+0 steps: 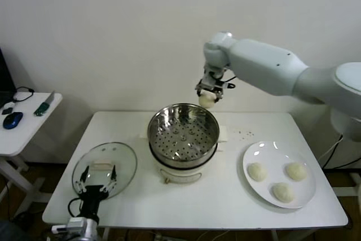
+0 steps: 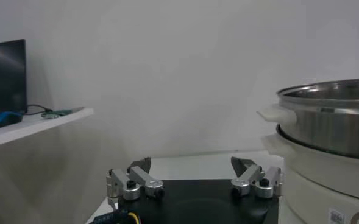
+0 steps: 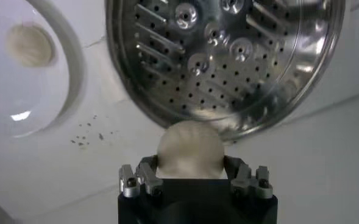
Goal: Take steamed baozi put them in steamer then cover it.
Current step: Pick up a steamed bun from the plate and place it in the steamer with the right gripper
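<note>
My right gripper (image 1: 207,97) is shut on a cream-white baozi (image 1: 206,100) and holds it in the air just behind the far rim of the steamer (image 1: 183,134). The right wrist view shows the baozi (image 3: 189,150) between the fingers, with the steamer's perforated bottom (image 3: 228,55) empty. Three baozi (image 1: 258,171) (image 1: 296,171) (image 1: 282,192) lie on the white plate (image 1: 251,150) at the right. The glass cover (image 1: 121,156) lies flat on the table left of the steamer. My left gripper (image 1: 97,180) is open and empty, low at the cover's near edge; it also shows in the left wrist view (image 2: 194,171).
The steamer basket sits on a white pot base (image 1: 180,170) at the table's middle. A side table (image 1: 22,122) at far left holds a blue mouse (image 1: 12,119) and small items. A wall stands behind the table.
</note>
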### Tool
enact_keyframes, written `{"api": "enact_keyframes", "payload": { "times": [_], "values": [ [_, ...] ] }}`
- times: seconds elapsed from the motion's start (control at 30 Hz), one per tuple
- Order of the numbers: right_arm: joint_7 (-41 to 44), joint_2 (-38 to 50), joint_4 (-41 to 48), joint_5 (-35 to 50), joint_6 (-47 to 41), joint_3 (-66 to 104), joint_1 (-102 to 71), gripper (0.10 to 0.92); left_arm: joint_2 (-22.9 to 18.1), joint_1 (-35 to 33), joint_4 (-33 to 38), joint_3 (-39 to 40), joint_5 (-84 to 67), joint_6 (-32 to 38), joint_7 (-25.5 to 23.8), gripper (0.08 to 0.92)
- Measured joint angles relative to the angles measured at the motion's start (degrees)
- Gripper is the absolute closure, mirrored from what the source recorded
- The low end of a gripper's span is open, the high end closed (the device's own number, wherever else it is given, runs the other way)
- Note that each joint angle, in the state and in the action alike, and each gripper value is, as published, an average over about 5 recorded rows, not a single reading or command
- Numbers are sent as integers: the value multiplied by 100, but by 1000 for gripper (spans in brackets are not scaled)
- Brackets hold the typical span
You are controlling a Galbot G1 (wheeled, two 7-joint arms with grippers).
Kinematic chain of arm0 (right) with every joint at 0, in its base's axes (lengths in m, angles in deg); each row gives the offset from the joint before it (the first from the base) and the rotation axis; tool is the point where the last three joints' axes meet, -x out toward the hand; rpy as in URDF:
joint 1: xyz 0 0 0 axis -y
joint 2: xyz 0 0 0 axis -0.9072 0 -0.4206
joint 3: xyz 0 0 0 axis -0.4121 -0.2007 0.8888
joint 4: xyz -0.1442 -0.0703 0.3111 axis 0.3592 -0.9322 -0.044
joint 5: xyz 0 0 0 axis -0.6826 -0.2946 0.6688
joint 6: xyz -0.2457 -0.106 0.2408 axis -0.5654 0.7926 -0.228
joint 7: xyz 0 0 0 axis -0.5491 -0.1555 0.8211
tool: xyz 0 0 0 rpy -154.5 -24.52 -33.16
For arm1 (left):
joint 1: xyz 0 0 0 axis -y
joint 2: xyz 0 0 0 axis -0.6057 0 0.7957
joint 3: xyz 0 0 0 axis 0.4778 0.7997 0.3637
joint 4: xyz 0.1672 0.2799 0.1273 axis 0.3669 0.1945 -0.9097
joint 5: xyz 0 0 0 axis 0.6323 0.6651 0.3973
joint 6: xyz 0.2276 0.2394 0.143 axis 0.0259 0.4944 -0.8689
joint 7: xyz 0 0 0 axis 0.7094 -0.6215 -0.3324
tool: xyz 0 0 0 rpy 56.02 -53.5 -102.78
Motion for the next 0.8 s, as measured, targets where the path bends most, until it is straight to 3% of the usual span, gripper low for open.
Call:
{"api": "enact_keyframes", "payload": {
  "times": [0.6, 0.8],
  "values": [
    [-73, -889, 701, -959, 419, 306, -969, 313, 88, 2, -52, -106, -48, -61, -7, 177],
    [-85, -957, 837, -1084, 468, 381, -1109, 222, 95, 15, -65, -133, -65, -71, -5, 177]
  ]
}}
